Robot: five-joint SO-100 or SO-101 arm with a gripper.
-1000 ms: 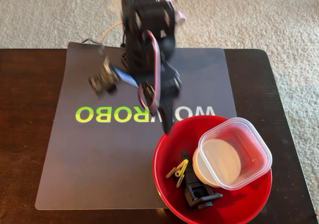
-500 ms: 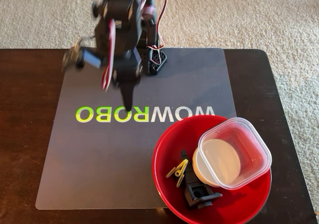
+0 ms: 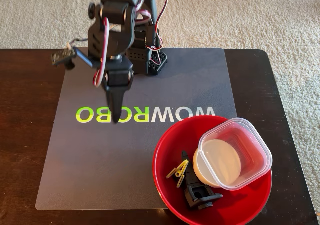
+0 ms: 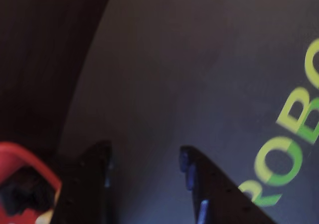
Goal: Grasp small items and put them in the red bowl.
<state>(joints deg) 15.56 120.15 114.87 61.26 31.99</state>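
1. Since half a second ago, the black arm has swung slightly further toward 9 o'clock in the fixed view, and its gripper [image 3: 117, 116] now points down over the green letters of the mat's logo. The bowl and its contents have not moved.
2. The red bowl [image 3: 167, 150] sits at 5 o'clock on the table [image 3: 25, 135], partly overlapping the grey mat [image 3: 90, 155].
3. Inside the bowl, a clear square tub [image 3: 255, 155] lies tilted on the 3 o'clock side, its corners pointing roughly at 12, 3, 6 and 9 o'clock.
4. A small round white dish [image 3: 220, 161] rests inside and beneath the tub, touching it.
5. A yellow clip pair [image 3: 178, 171] lies at the bowl's 9 o'clock side, its long axis running from 7 to 1 o'clock.
6. A black wedge-shaped part [image 3: 200, 195] lies at the bowl's 6 o'clock edge, long axis running about 8 to 2 o'clock. A thinner black piece [image 3: 186, 157] beside the clips is too small to make out.
7. The arm stands at the mat's 12 o'clock edge, folded forward, with the gripper hanging tip-down, well apart from the bowl.
8. In the wrist view, the gripper [image 4: 144, 159] shows two dark fingers with a clear gap of mat between them: it is partly open and holds nothing. The bowl's red rim [image 4: 25, 159] shows at 8 o'clock.
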